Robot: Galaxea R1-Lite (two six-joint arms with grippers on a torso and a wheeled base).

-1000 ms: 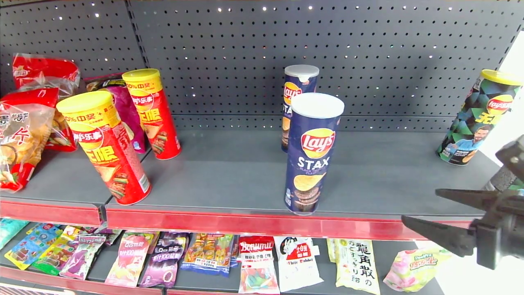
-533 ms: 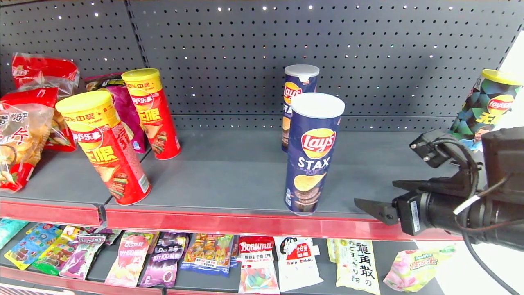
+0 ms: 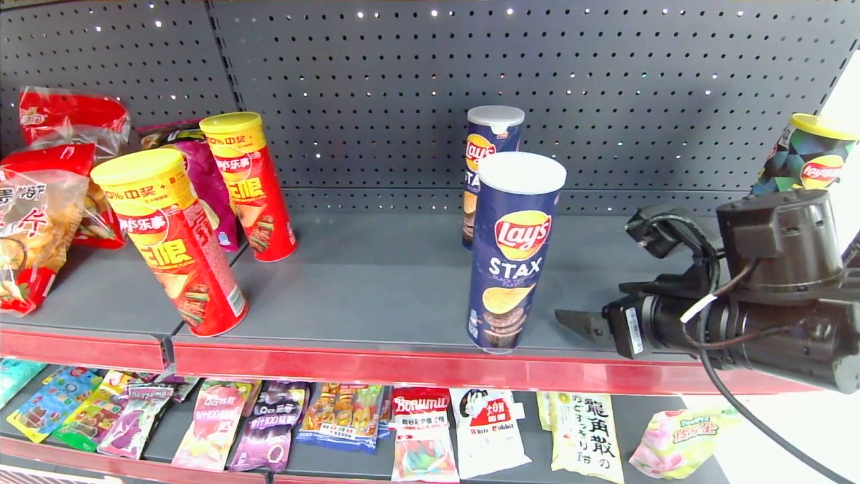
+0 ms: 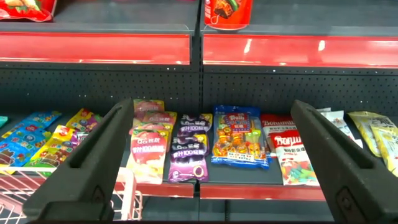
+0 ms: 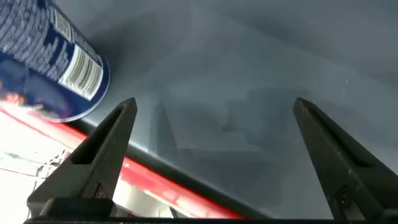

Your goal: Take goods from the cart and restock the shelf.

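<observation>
Plainly the right claw [image 3: 590, 304] is empty, its jaws spread wide, low over the shelf [image 3: 376, 289] and just beside the front can [image 3: 514, 255], which stands upright at the red lip. If that can needs seating deeper, straddle it squarely at mid-height, close gently, and slide it back without tipping it. The left claw [image 4: 211, 107] also hangs open, holding nothing.
</observation>
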